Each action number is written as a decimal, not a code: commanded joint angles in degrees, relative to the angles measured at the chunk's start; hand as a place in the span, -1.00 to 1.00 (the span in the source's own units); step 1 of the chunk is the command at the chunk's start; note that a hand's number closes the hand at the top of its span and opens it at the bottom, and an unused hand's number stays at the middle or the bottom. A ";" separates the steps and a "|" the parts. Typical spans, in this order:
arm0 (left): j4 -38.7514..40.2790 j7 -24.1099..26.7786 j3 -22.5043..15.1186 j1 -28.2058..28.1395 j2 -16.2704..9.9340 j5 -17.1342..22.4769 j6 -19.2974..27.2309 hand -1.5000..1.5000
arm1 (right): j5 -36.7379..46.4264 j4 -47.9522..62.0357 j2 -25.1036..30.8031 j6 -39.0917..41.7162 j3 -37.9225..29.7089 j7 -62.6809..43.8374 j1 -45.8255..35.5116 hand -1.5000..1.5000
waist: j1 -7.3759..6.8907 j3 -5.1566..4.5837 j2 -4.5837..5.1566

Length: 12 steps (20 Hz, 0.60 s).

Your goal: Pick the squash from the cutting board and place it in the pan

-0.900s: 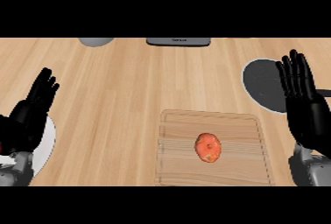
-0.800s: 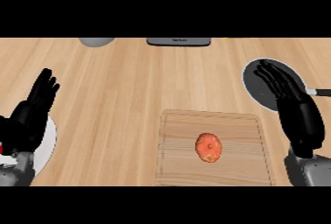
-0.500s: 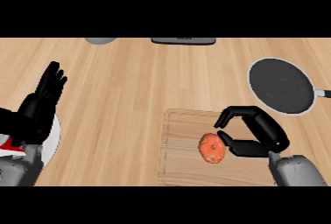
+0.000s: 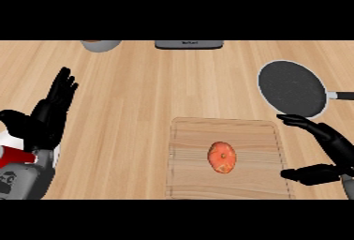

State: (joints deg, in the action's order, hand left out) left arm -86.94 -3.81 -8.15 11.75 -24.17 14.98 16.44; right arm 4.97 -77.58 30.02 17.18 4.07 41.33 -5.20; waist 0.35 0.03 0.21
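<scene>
An orange squash (image 4: 222, 157) lies in the middle of the wooden cutting board (image 4: 228, 187) at the lower centre. A dark round pan (image 4: 293, 88) with a handle to the right sits on the counter beyond the board's right corner. My right hand (image 4: 330, 149) hangs at the board's right edge, open, fingers and thumb spread wide toward the squash without touching it. At the left edge my left hand (image 4: 48, 113) rests open, fingers up.
A white plate (image 4: 7, 138) and a red object (image 4: 14, 154) lie partly under my left forearm at the lower left. A grey bowl (image 4: 101, 44) and a dark flat device (image 4: 188, 44) sit at the counter's far edge.
My right hand came down from beside the pan, curled close beside the squash, then drew back right and opened. The squash stays on the board. The view has shifted slightly.
</scene>
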 commanded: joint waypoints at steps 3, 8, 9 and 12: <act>2.44 5.61 0.55 -3.63 1.09 0.39 -3.06 0.00 | 3.84 -5.69 13.25 6.32 -2.54 -4.26 -3.60 -1.00 | -0.18 -0.20 -0.33; 1.62 -0.91 1.68 1.96 0.62 -0.48 -1.58 0.00 | 6.74 -13.49 14.24 9.84 0.40 -17.37 -7.17 -1.00 | -0.24 -0.09 -0.33; 6.21 2.09 1.96 4.05 1.84 -1.49 -2.21 0.00 | 3.31 -13.22 15.43 13.43 -2.28 -19.74 -10.47 -1.00 | -0.05 -0.11 -0.20; -1.05 -0.72 2.74 -2.19 -0.02 -0.33 -3.76 0.00 | 1.92 -22.13 13.75 14.01 -2.76 -27.36 -9.10 -1.00 | -0.36 -0.08 -0.49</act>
State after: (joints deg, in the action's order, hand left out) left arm -83.91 -2.55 -6.49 12.70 -22.84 14.12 14.10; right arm 8.24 -92.09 43.64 28.73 2.23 21.82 -13.82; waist 0.20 -0.08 -0.11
